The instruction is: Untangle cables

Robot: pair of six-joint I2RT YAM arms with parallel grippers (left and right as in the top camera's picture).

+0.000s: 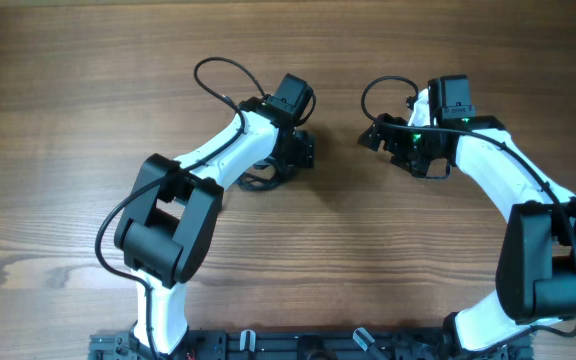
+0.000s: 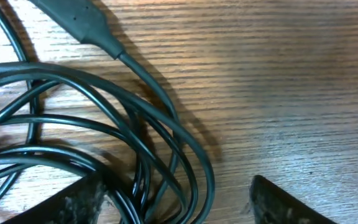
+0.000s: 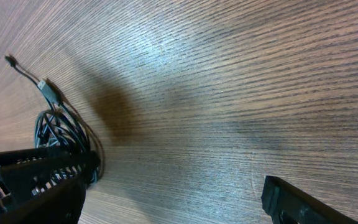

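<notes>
Hovering splay-fingered, left hand [image 2: 176, 190] over tangled cables [image 2: 73, 76].

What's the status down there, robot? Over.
Left gripper open, low over the cables. Right gripper open, empty. Tangle not yet undone, heaped on the table. Nothing blocking.

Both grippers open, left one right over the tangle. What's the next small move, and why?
I'd likely lower the left gripper and close on the outermost loop of the cables: it lies on the table between the open fingers, with the plug clear of the pile. The right gripper is open and holds nothing, free to pin the rest.
</notes>
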